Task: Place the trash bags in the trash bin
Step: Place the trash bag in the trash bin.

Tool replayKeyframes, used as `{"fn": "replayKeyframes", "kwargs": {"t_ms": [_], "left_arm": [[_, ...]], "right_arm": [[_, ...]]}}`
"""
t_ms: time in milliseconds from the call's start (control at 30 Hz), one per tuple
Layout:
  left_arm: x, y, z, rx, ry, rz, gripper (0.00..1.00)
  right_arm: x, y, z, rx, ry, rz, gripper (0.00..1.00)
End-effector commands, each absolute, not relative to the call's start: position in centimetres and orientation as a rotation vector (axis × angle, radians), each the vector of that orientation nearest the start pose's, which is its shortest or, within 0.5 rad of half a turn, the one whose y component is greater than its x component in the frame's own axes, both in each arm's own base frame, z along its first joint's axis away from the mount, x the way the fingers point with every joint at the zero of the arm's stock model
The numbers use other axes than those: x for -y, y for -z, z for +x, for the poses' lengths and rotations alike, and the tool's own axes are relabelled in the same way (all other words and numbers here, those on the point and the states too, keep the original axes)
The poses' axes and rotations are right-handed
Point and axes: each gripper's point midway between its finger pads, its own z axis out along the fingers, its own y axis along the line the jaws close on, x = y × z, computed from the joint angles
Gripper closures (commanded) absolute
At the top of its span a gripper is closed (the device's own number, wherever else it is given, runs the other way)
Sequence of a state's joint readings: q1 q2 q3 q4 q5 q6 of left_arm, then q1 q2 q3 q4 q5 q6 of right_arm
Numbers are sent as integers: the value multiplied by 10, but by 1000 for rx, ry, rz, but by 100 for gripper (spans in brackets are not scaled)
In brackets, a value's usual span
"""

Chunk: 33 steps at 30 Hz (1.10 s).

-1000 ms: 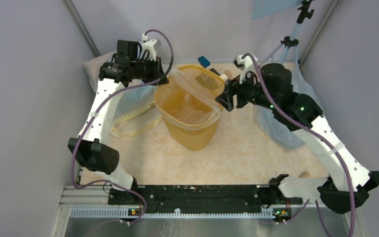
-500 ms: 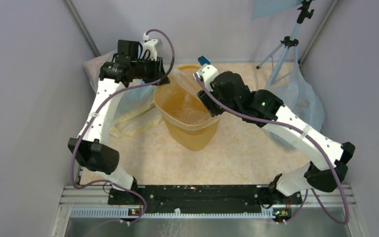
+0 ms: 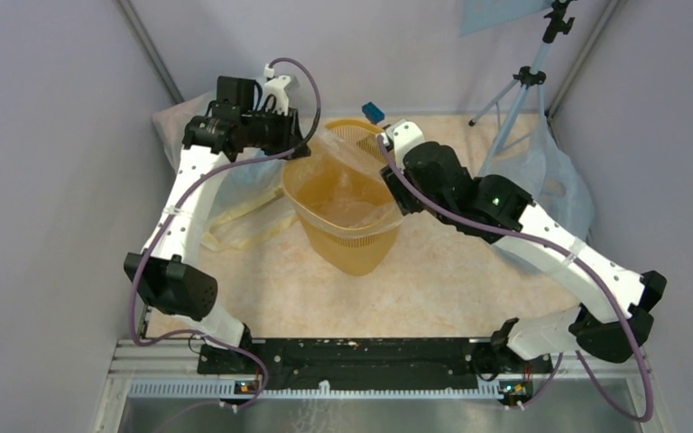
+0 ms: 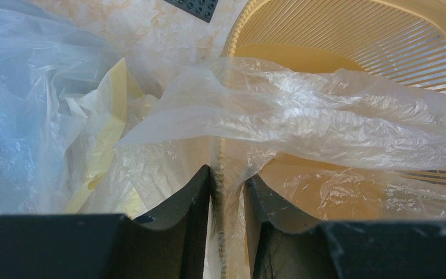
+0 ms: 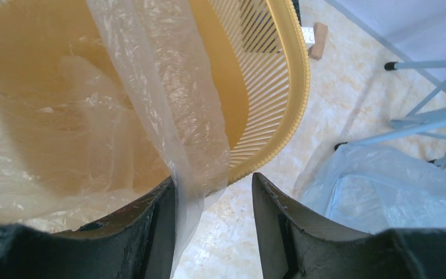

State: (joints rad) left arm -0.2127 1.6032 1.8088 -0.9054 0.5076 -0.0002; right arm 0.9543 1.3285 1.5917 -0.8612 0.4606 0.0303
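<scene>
**Bag** (image 3: 361,155): thin clear film, glossy and finely creased. You have it stretched as a loose band across the bin's mouth, from the left rim towards the right. More of the film is slumped inside against the floor and walls.

**Bin** (image 3: 352,254): yellow-orange translucent plastic with a rounded-square rim. The walls taper downward, ribbed with fine vertical slats, and a band of small holes runs below the rim. It stands upright at mid-table, between your two arms.

**Left gripper** (image 4: 227,177): black moulded fingers, set narrow at the bin's left rim. They pinch a gathered fold of the bag, and the rim's edge runs down through the same gap.

**Right gripper** (image 5: 213,180): black fingers standing apart over the bin's right rim. A strand of the bag hangs through the gap, lying against one finger and clear of the other. It is not pinched.

**Left sack** (image 4: 23,104): bluish translucent plastic, soft and crumpled, on the table left of the bin.

**Yellow film** (image 4: 107,116): pale, folded and matte, lying between the left sack and the bin.

**Right sack** (image 3: 555,185): the same bluish plastic, heaped at the table's right side near the tripod.

**Tripod** (image 3: 523,90): thin grey-blue tube legs, at the far right corner.

**Blue block** (image 3: 373,113): small and hard-edged, just behind the bin.

**Table** (image 3: 451,280): beige top with a marbled pattern.
</scene>
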Motion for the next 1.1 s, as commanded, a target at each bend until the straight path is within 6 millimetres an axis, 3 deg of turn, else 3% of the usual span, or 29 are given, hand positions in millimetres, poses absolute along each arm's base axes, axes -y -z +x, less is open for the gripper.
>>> {"fn": "replayKeyframes", "kwargs": {"t_ms": [0,267,567,733,833,900,1067], "left_arm": [[170,-326,370,-2112,673,552,67],[168,-319,371,-2118,652,560,67],[169,-314,373,-2120,659,568,68],[169,-312,373,-2118,653,571,69],[168,-312,374,-2112,646,573,69],[169,-312,374,-2111,649,575,69],[172,-311,375,-2108,648,583,69]], "right_arm": [[-215,-337,265,-1967,-85,-556,53],[-185,-334,280,-1970,-107,-401,62],[-196,-339,276,-1938,-245,-391,62],[-188,-334,279,-1958,-293,-338,47],[-185,-331,276,-1944,-411,-304,38],[-185,-331,275,-1940,-457,-296,37],[-201,-339,260,-1899,-635,-365,24]]}}
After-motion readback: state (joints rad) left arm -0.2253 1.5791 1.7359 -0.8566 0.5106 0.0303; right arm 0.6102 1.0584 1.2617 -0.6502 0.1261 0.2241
